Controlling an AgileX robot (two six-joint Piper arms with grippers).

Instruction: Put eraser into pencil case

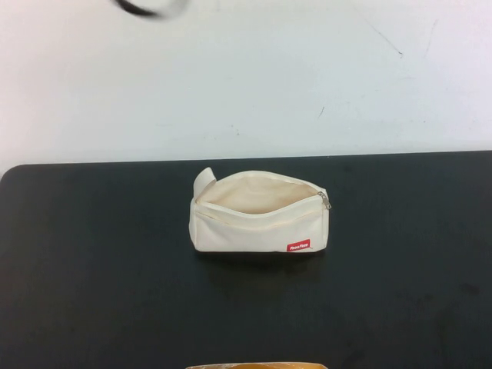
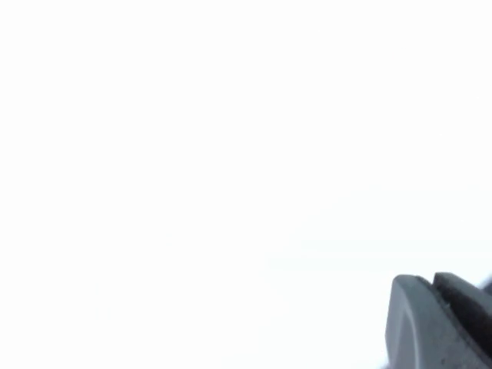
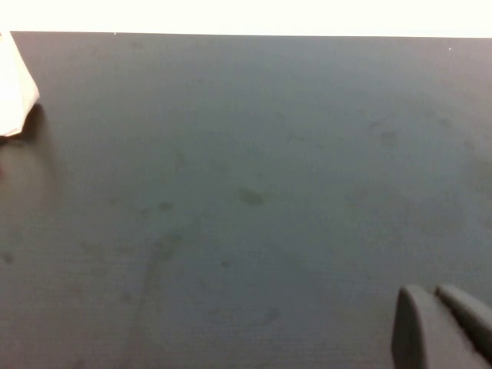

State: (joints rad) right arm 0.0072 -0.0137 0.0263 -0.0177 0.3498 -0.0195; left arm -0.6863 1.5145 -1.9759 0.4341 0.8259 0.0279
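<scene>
The cream-white pencil case (image 1: 257, 214) lies in the middle of the black table (image 1: 92, 269), its zip open and its mouth facing up, with the red logo tag (image 1: 299, 246) on the near side. No eraser shows in any view. Neither gripper shows in the high view. In the left wrist view my left gripper (image 2: 430, 280) has its fingers together, empty, in front of a plain white background. In the right wrist view my right gripper (image 3: 432, 290) has its fingers together, empty, above bare table. A corner of the pencil case (image 3: 14, 92) shows at that view's edge.
A tan object's edge (image 1: 256, 366) shows at the table's near edge. A dark curved object (image 1: 151, 8) hangs at the top of the high view. A white surface (image 1: 307, 77) lies behind the table's far edge.
</scene>
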